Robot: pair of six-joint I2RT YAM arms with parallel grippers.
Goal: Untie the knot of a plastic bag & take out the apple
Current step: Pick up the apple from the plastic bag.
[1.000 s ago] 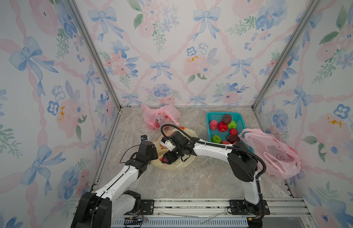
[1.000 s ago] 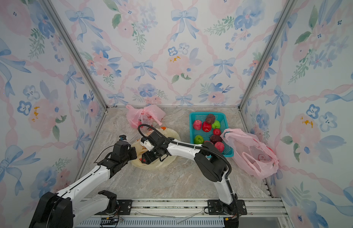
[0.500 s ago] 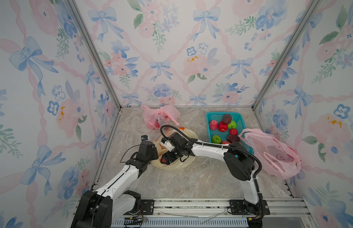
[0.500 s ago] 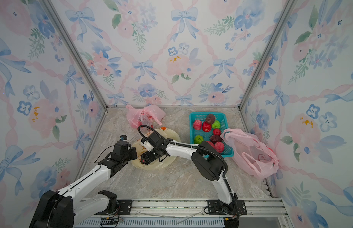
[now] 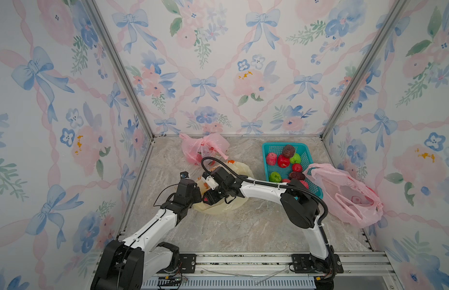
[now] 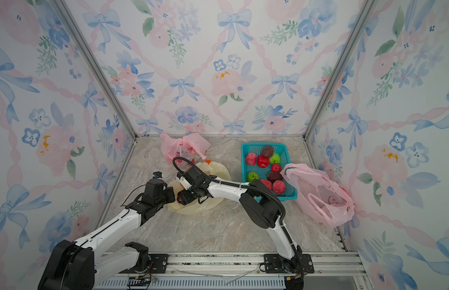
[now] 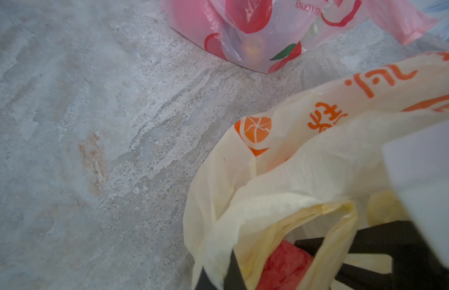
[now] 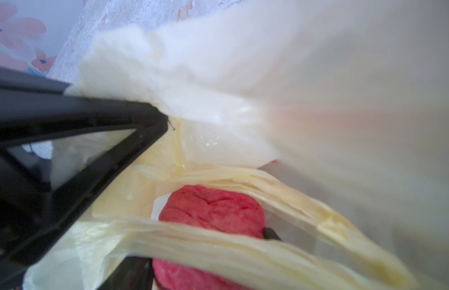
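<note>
Red apple (image 8: 210, 211) sits between the right gripper (image 8: 208, 251)'s partly spread jaws, which have narrowed over the last second; a firm grip cannot be confirmed. At its nine o'clock, the left gripper (image 5: 197, 192) stays clamped on the cream bag (image 5: 239, 168)'s rim, so extraction looks imminent.

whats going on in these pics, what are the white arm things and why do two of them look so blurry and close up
They are two white robot arms on a rail. The two wide pictures look down from overhead; the two blurry ones come from a camera on each wrist. On the marble tabletop lie a cream plastic bag with orange print, two pink plastic bags and a teal basket of fruit. The left gripper is shut on the cream bag's edge; the right gripper reaches in around a red apple.
</note>
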